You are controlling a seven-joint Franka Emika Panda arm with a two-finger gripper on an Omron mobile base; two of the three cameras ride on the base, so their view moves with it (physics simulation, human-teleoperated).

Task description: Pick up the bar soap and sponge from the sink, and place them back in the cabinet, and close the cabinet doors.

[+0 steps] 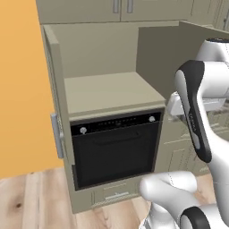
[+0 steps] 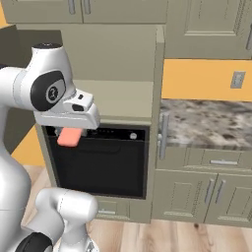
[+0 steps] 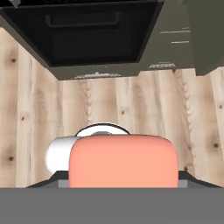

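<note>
My gripper (image 2: 69, 131) is shut on the salmon-pink bar soap (image 2: 68, 137), which hangs under the hand in front of the oven's top edge. In the hand view the bar soap (image 3: 124, 161) sits between the fingertips, with wooden floor beyond it. The cabinet stands open, and its beige shelf (image 1: 109, 91) is bare. The left cabinet door (image 1: 53, 85) is seen edge-on with its steel handle (image 1: 56, 135). The right door (image 1: 166, 56) swings out beside my arm, and its handle (image 2: 164, 135) shows too. The sponge and the sink are out of view.
A black-fronted oven (image 1: 114, 150) sits directly under the shelf. To the right run a marble-topped counter (image 2: 209, 123) and lower cupboards (image 2: 206, 194). Shorter upper doors (image 1: 120, 6) hang above the cabinet. An orange wall (image 1: 20, 89) lies left.
</note>
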